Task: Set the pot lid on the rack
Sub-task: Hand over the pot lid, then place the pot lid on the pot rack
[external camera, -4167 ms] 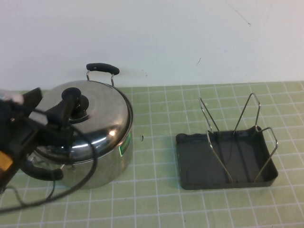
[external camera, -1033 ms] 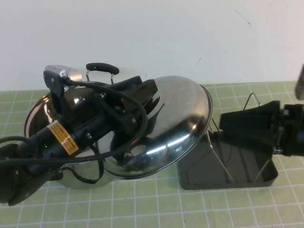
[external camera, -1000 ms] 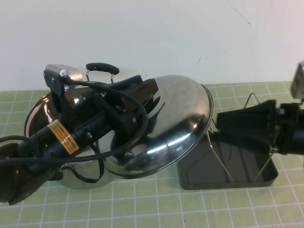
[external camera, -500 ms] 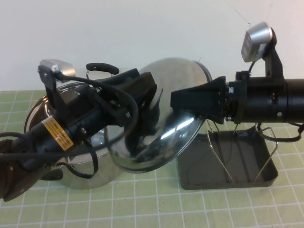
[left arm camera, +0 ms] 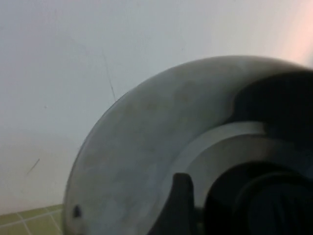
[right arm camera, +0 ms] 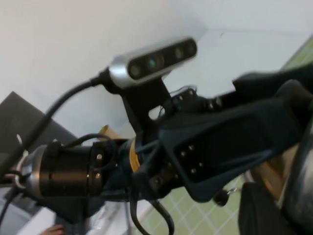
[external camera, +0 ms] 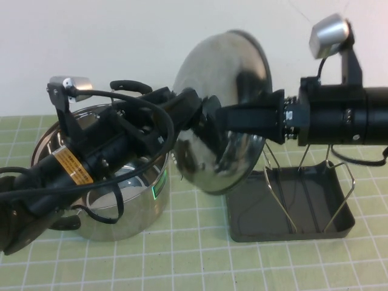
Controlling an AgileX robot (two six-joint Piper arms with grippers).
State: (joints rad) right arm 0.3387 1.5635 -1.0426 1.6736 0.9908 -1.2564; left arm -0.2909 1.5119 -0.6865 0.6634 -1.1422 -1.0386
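While held above the bench:
Pot lid (external camera: 224, 115): airborne, tilted on edge, between pot (external camera: 115, 200) and rack (external camera: 291, 203).
Left gripper (external camera: 203, 118): at knob; fingers unclear.
Right gripper (external camera: 245, 115): at lid; fingers unclear.
Bench (external camera: 194, 254): green gridded mat.
Wall (external camera: 151, 42): plain white.

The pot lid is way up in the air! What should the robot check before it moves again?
1. Pot lid off the pot: ok, it is tipped on edge, held in the air between pot and rack.
2. Left gripper holding the lid by its knob: cannot tell, its fingers are unclear.
3. Right gripper in place: ok for position, it reaches the lid's middle from the rack side; grip cannot tell.
4. Rack free: ok, nothing sits between its wire loops.
5. Lid over the rack: not ok, it hangs beside the rack's near-pot end, above the gap.
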